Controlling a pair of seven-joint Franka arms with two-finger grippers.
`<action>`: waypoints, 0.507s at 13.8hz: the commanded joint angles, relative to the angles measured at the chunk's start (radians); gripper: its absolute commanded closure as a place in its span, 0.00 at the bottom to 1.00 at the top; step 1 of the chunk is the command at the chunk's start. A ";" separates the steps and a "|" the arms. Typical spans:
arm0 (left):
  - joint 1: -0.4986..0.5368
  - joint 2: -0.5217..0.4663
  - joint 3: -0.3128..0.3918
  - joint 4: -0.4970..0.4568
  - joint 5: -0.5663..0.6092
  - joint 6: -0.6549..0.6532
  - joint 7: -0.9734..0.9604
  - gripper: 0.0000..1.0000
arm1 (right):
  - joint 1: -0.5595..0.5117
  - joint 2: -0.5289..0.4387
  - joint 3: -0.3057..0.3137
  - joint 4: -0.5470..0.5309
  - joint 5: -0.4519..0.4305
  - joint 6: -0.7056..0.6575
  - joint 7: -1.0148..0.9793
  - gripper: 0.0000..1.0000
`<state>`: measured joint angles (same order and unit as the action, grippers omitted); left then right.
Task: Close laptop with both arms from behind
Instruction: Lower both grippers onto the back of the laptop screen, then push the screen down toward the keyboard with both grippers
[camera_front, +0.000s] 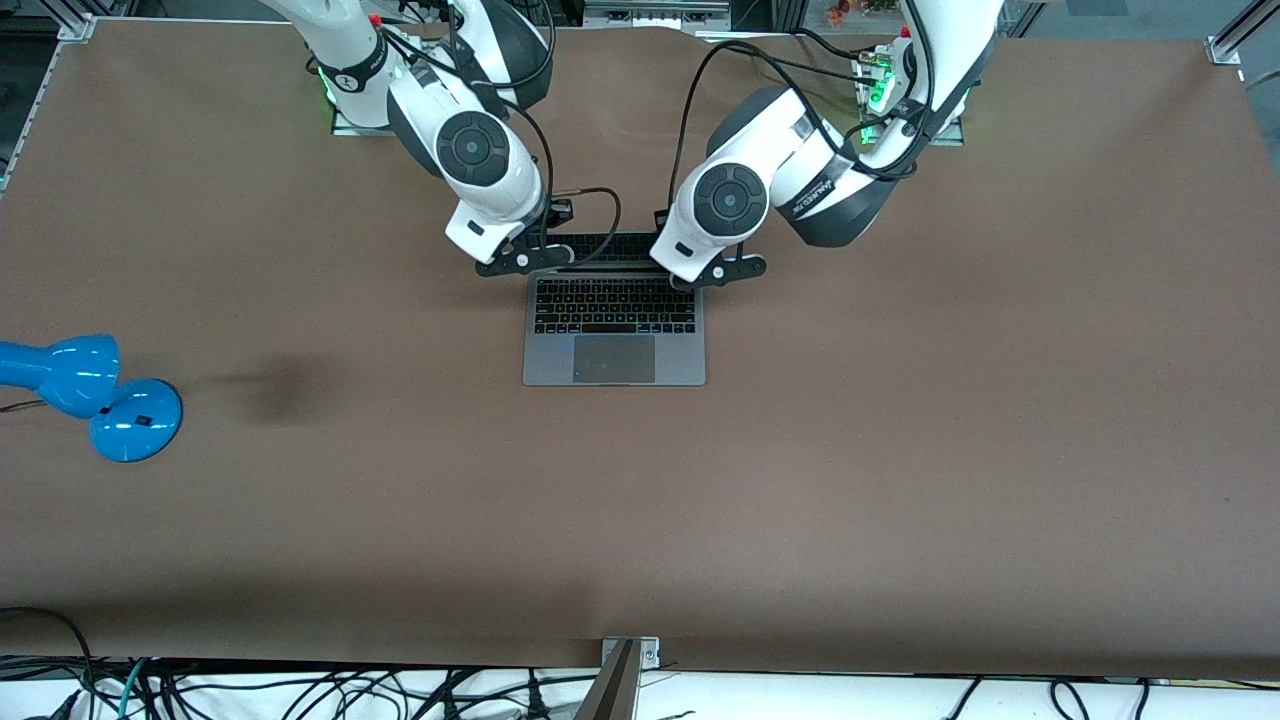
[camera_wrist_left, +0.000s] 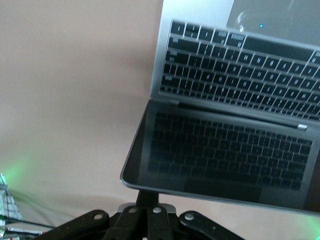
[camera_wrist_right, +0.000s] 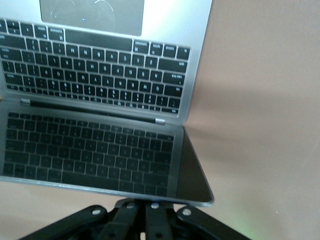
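Observation:
The space-grey laptop (camera_front: 613, 340) lies open in the middle of the table, its keyboard and trackpad nearer the front camera and its lid tilted back toward the arms' bases. The left gripper (camera_front: 722, 270) is shut, its fingers together against the back of the lid's top edge at the left arm's end. In the left wrist view the fingers (camera_wrist_left: 148, 199) go under the dark screen (camera_wrist_left: 225, 155). The right gripper (camera_front: 523, 262) is shut at the lid's other corner. In the right wrist view its fingers (camera_wrist_right: 146, 206) sit under the screen (camera_wrist_right: 90, 150), tips hidden.
A blue desk lamp (camera_front: 100, 395) lies on the brown table (camera_front: 900, 450) toward the right arm's end, nearer the front camera than the laptop. Black cables hang from both wrists above the lid.

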<state>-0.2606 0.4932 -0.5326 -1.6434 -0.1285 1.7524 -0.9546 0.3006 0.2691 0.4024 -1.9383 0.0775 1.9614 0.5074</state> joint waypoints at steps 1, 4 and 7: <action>0.000 0.057 -0.003 0.085 0.059 -0.010 -0.001 1.00 | -0.006 0.062 0.001 0.053 -0.041 0.028 -0.006 1.00; -0.002 0.091 0.028 0.135 0.061 -0.010 0.002 1.00 | -0.011 0.097 -0.001 0.055 -0.058 0.086 -0.006 1.00; 0.000 0.126 0.040 0.175 0.101 -0.010 0.002 1.00 | -0.014 0.136 -0.005 0.064 -0.087 0.132 -0.006 1.00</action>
<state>-0.2586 0.5735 -0.4910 -1.5280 -0.0872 1.7534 -0.9541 0.2932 0.3690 0.3962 -1.9042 0.0157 2.0697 0.5074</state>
